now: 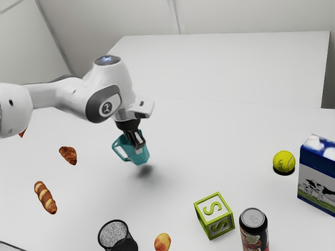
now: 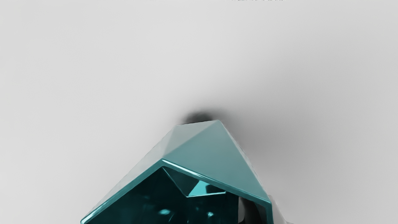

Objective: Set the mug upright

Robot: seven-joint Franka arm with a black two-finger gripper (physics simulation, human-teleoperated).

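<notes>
Teal faceted mug [image 1: 134, 157]: aloft over the white table [image 1: 209, 141], base clear of it, leaning, mouth tipped upward. Its handle [image 1: 119, 151] juts toward the exterior view's left. In the wrist view we look into the dark, glossy interior.

Our gripper [image 1: 138, 148] is closed on the mug wall, one finger inside the mouth, the other against the outer face. The hand [image 1: 128, 112] points down at a slant, fingers angled slightly toward the exterior view's right. Our arm [image 1: 57, 97] enters from the exterior view's left, forearm roughly level, bending down at the wrist.

Surface: smooth, pale, matte; a soft shadow [image 1: 146, 170] below the mug. Toward the exterior view's left, a croissant [image 1: 68, 155] and a striped bread loaf [image 1: 45, 197]. Nearer that camera, a black mesh cup [image 1: 118, 239], a potato-like item [image 1: 163, 242], a green-edged letter block [image 1: 214, 215] and a drinks can [image 1: 254, 230]. Farther right there, a tennis ball [image 1: 284, 161] near a cow-print carton [image 1: 317, 180].

Room: plain pale walls [image 1: 110, 18], thin seams, a broad white panel [image 1: 225, 65] beyond the table.
</notes>
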